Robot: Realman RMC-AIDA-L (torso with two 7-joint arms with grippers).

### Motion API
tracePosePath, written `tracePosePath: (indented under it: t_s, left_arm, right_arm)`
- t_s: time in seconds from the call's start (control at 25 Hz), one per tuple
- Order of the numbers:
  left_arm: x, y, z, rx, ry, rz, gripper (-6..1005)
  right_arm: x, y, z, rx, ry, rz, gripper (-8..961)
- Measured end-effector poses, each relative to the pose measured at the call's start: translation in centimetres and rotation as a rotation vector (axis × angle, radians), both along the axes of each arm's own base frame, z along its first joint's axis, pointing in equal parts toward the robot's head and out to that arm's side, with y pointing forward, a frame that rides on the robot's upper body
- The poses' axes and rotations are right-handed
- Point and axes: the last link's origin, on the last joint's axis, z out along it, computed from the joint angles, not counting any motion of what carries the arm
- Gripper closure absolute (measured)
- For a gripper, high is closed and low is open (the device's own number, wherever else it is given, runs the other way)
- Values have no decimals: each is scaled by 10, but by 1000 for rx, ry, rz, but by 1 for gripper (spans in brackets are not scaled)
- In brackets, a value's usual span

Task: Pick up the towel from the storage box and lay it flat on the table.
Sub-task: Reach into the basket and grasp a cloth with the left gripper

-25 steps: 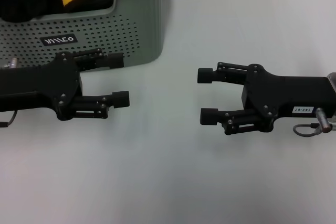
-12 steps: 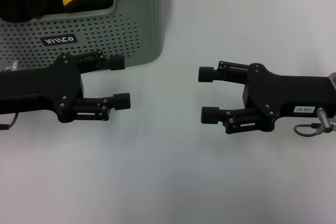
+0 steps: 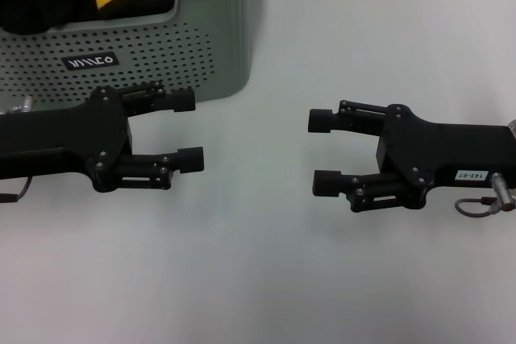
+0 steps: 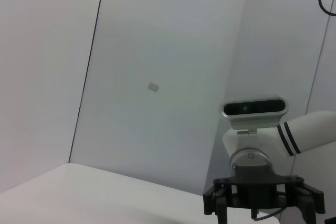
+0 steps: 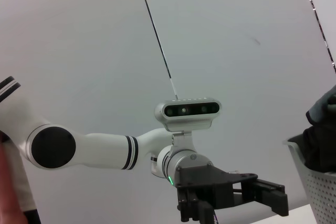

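The head camera is looking steeply down, close above both claws; each wrist camera is facing level across at the opposite arm.

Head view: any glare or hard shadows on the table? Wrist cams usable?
Head view: the table is evenly lit, with no glare and only faint soft shadows under the left gripper and right gripper. Left wrist view: mostly blank wall, with the other arm's gripper cropped. Right wrist view: sharp on the opposite arm, with the storage box cut off.
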Motion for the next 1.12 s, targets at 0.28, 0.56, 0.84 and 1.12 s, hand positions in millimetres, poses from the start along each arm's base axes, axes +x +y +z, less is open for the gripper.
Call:
tracePosePath:
  t_s: [0.28,0.56,0.84,1.12]
  left_arm:
    - [0,-1,-2,-4,-1,0,188]
    - [0,-2,-4,-8,-1,4,192]
    - [7,0,6,39,-31,3,197]
    - [42,7,52,368,56,35,201]
  right_arm:
    - [0,0,0,-1,0,-1,82]
    - [0,0,0,-2,1,1,83]
    - [8,5,-5,49,-29,-45,83]
    - [27,8,-7,152,-38,-143,82]
